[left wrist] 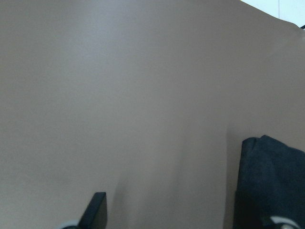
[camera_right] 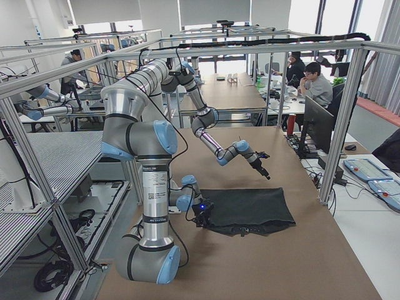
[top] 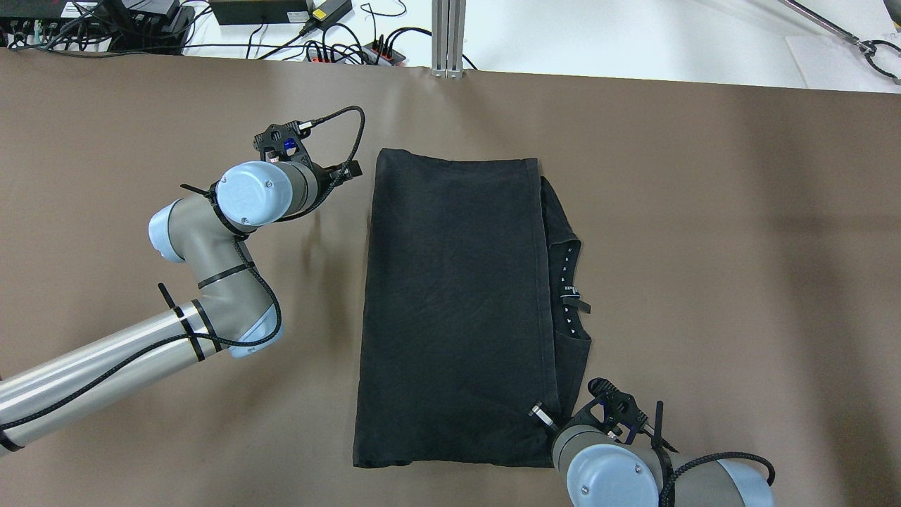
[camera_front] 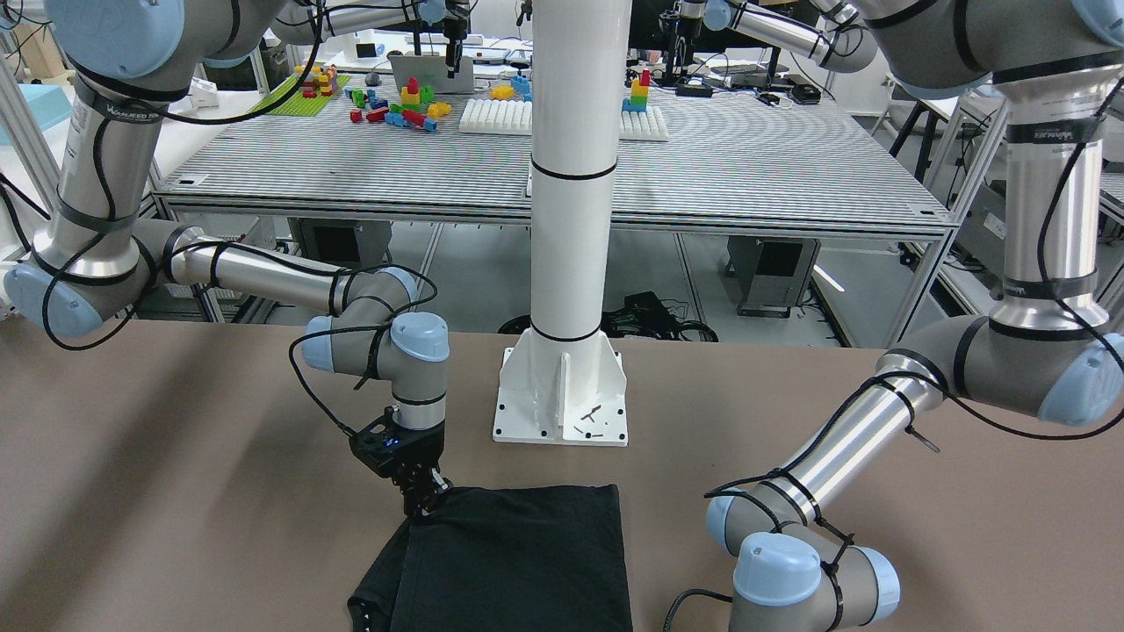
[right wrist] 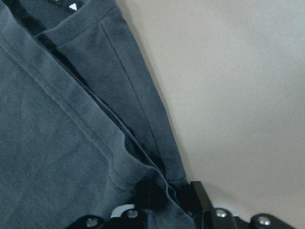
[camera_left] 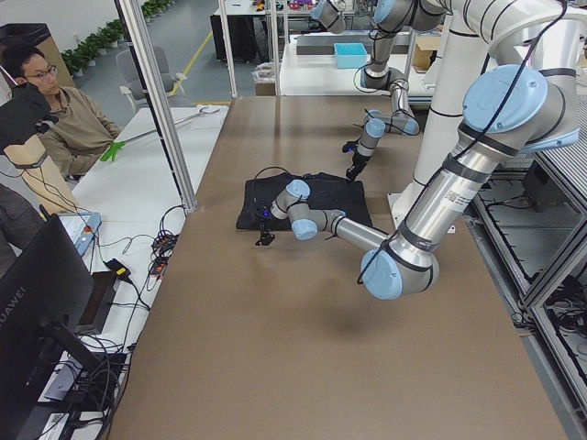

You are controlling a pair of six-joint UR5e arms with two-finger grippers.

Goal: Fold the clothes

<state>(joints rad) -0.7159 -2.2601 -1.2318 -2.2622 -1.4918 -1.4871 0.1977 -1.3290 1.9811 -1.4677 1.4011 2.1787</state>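
**Right gripper was closing on the garment's corner; left gripper hung open beside it**

In the overhead view the black garment [top: 450, 310] lay flat on the brown table [top: 704, 246], filling the middle of the frame as a tall rectangle. A folded-over layer covered most of it. Along its right edge a narrower strip of the lower layer stuck out, with a neckline and its label [top: 574, 290] showing.

The right gripper [top: 540, 414] sat at the lower right corner of the garment, near the bottom of the overhead frame. Its wrist camera showed the two fingers [right wrist: 200, 195] set narrowly, with the bunched hem of the top layer lying between them. In the front-facing view the same gripper [camera_front: 428, 505] touched the cloth's upper left corner, below and left of the white pole base [camera_front: 562, 395].

The left gripper [top: 348, 171] was just left of the garment's upper left corner in the overhead view, apart from the cloth. Its wrist view showed the jaws spread wide over bare table, with the garment's corner at the lower right of that frame.
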